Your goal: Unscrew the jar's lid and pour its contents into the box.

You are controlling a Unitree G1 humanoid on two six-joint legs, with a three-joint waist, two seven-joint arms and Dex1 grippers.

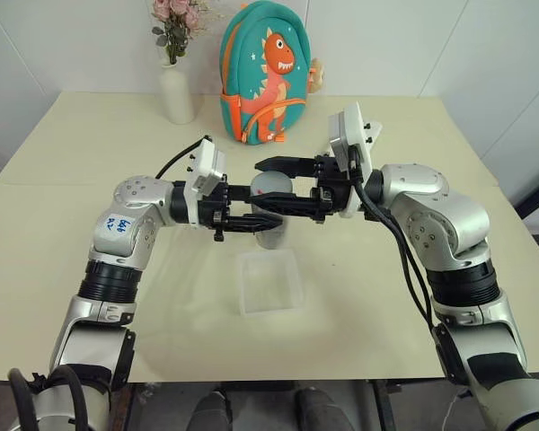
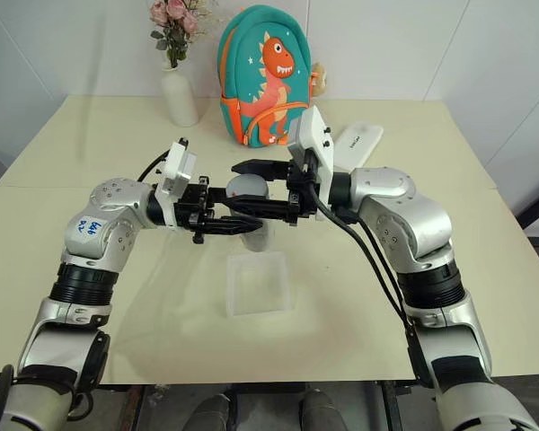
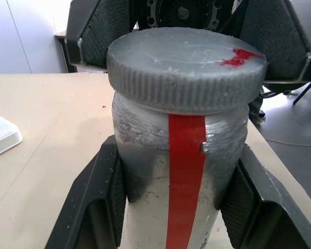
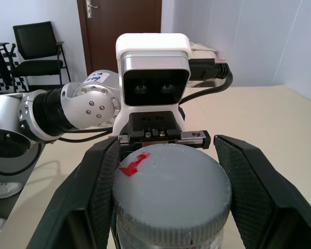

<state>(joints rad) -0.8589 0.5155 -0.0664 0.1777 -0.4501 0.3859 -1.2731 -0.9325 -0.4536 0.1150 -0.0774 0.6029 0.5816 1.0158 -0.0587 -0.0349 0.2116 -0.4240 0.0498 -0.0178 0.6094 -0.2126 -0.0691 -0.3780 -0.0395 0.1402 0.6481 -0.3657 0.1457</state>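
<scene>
The jar, clear plastic with a red stripe, hangs upright in the air just above and behind the box, a shallow clear tray on the table. My left gripper reaches in from the left and is shut on the jar's body, one finger on each side. From the right, my right gripper is shut on the grey lid, which has a red mark and sits on the jar. The contents are hidden inside the jar.
At the back of the table stand a white vase with pink flowers and a teal dinosaur backpack. A white oblong case lies behind my right arm. The table's front edge runs just below the box.
</scene>
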